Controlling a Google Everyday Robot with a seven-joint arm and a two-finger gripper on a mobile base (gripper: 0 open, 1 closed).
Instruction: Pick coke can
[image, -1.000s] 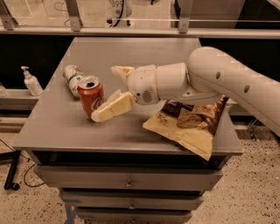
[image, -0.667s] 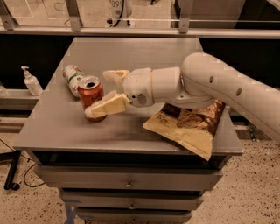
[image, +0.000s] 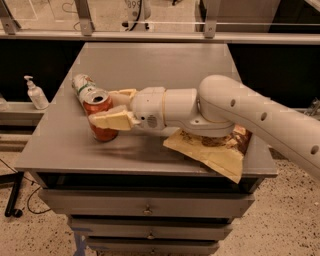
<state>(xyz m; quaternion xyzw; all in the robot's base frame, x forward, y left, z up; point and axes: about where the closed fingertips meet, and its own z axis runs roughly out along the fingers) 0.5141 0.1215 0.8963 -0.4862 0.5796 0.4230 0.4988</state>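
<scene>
The coke can (image: 101, 131) is red-orange with a silver top and stands upright on the left part of the grey table (image: 150, 65). My gripper (image: 102, 106) reaches in from the right and sits around the can. One cream finger (image: 112, 120) lies across its front and the other finger (image: 122, 93) lies behind its top. The fingers are still closing around the can, which stands on the table.
A white-and-green silver can (image: 81, 83) lies on its side just behind the coke can, touching or nearly touching it. A crumpled brown chip bag (image: 215, 150) lies under my arm at the right front. A sanitizer bottle (image: 35, 93) stands on a ledge left of the table.
My gripper has moved left from beside the coke can to around it, and its fingers have drawn closer together. The can has shifted slightly left.
</scene>
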